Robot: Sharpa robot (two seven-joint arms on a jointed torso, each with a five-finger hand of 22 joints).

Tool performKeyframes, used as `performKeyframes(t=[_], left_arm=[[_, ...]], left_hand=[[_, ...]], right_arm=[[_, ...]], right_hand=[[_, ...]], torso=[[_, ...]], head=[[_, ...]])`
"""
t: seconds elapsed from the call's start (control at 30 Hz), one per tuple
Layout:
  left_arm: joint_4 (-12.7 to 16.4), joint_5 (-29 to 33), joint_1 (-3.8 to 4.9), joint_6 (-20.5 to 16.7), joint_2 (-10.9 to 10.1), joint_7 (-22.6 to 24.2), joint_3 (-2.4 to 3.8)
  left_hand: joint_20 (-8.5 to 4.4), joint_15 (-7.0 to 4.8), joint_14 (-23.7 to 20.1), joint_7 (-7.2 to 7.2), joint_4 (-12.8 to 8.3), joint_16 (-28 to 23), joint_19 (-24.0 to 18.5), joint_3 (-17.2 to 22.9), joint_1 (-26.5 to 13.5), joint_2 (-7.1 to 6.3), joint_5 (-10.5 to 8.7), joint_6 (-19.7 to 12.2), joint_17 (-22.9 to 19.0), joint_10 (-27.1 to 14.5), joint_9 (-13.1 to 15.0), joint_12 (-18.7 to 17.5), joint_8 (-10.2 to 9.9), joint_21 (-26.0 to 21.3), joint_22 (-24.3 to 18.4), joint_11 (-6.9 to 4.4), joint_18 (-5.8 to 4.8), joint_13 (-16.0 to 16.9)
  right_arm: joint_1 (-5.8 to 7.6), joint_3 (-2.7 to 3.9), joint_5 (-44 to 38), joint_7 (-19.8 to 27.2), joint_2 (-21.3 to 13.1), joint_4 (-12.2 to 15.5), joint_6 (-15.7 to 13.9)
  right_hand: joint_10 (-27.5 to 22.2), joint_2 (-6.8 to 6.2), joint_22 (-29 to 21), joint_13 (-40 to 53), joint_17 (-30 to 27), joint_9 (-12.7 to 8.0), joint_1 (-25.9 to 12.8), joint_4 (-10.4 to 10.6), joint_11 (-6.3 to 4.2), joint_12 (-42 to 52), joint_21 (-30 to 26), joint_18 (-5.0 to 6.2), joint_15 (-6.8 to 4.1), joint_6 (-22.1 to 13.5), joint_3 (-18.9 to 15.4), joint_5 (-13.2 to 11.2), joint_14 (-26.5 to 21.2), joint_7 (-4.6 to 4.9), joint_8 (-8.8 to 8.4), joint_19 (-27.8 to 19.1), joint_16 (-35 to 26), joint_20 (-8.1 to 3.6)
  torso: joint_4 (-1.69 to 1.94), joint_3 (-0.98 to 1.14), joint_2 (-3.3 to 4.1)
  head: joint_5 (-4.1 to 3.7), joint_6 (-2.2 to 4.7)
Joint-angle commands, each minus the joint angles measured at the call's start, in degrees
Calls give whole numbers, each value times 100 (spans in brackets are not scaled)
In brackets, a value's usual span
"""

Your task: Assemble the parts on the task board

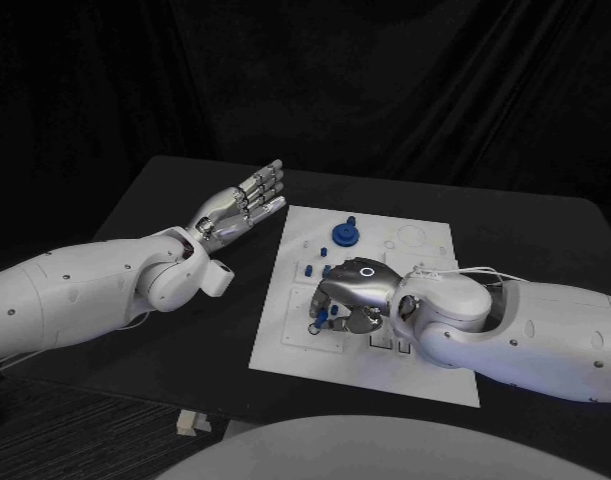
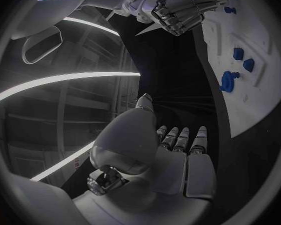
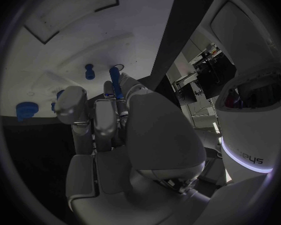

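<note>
On the black worktop (image 1: 175,200) lay the white rectangular task board (image 1: 291,350), carrying small blue parts; their exact number could not be counted. One blue round part (image 1: 344,233) stood upright near the board's far end. Left hand (image 1: 240,205) hovered beside the board's far left corner, fingers (image 1: 265,185) extended and released, holding nothing. Right hand (image 1: 351,300) sat over the board's middle, fingers (image 3: 106,116) curled around a slim blue part (image 3: 115,81).

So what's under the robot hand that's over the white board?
Under the right robot hand lies the white task board. Small blue parts peek out by its fingers, one long blue part between them. Anything else beneath the palm is covered.
</note>
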Motion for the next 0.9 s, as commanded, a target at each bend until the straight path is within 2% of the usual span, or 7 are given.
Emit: performKeyframes(t=[0.03,0.13,0.37,0.63,0.9], left_arm=[[26,34,-11,75,12,37,6],[42,34,-14,83,12,30,6],[28,34,-18,98,11,9,6],[7,34,-21,141,25,-29,6],[-6,34,-24,176,34,-54,6]], left_hand=[[20,35,-2,-22,-25,-38,7,31,83,-4,48,6,-6,7,8,-19,6,-16,-3,32,52,-5],[18,44,-2,-17,-40,-38,7,45,112,-5,81,16,-6,7,10,-19,8,-16,-4,40,52,-5],[20,59,-2,-3,-65,-38,8,72,161,-3,145,32,-6,7,14,-19,12,-14,0,55,53,-5],[34,90,-2,28,-73,-38,11,90,181,7,163,60,-6,7,21,-19,20,-11,6,75,54,-5],[44,108,-2,55,-71,-38,13,97,186,13,166,67,-6,7,22,-19,21,-9,10,84,54,-5]], right_arm=[[-29,3,-142,-71,18,12,88],[-53,3,-145,-77,29,-7,78],[-92,3,-148,-78,54,-42,52],[-107,3,-148,-50,97,-60,30],[-110,3,-148,-35,141,-107,42]], right_hand=[[42,-56,755,8,16,8,17,0,20,-30,45,-56,23,-33,43,14,105,-1,-38,40,30,-8],[47,-58,755,9,16,9,17,-1,19,-29,47,-56,22,-31,44,15,105,-2,-39,40,30,-8],[57,-61,755,11,15,10,20,-4,16,-30,46,-55,21,-27,49,20,105,-4,-40,39,31,-8],[70,-62,757,12,25,12,13,-2,15,-29,59,-56,20,-21,51,22,106,-4,-40,42,39,-9],[75,-72,753,12,7,12,0,4,16,-34,41,-53,19,-22,49,18,101,-2,-45,36,27,-9]], torso=[[-31,-13,-12],[-38,-12,-16],[-29,-1,-12],[-11,-5,-13],[-19,-6,-11]], head=[[18,0],[37,0],[37,0],[21,0],[25,0]])
